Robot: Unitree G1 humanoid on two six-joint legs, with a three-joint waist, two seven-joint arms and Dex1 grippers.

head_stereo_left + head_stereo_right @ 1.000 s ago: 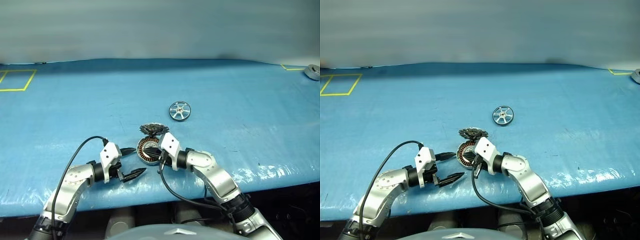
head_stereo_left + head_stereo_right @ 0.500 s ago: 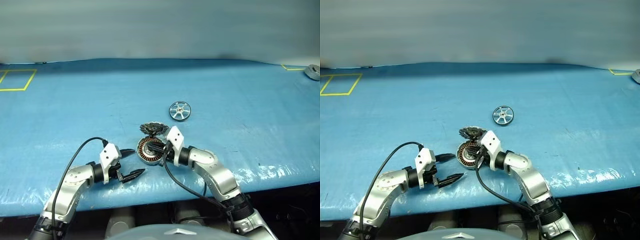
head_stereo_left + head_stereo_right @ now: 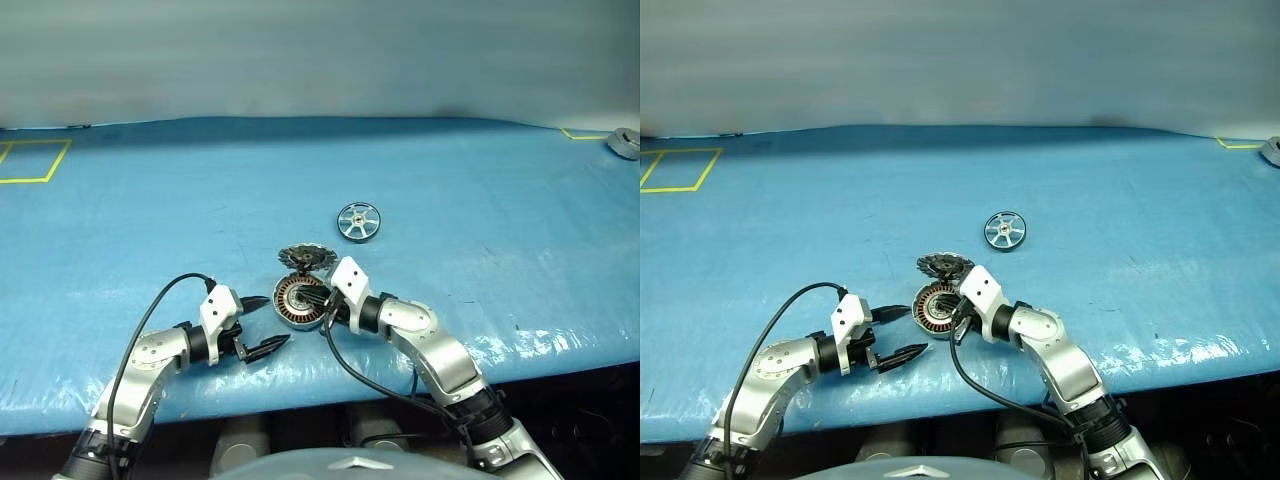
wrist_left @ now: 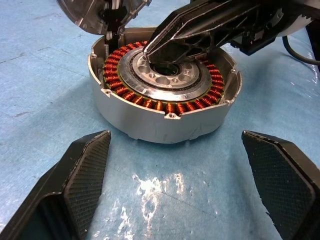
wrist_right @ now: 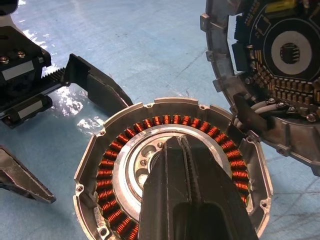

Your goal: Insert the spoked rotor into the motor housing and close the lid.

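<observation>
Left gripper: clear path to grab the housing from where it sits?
Probably yes. The left gripper is open with the motor housing straight ahead, bare mat between. The shut right gripper rests over its centre, not the near wall.

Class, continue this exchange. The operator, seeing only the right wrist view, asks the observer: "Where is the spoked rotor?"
Observer: The spoked rotor lies flat on the blue table, beyond the motor housing, apart from it.
Operator: Where do the tips of my right gripper end?
Observer: Shut, they point at the housing's silver centre.
Operator: Anything else on the table?
Observer: A grey disc at its far right edge.
</observation>
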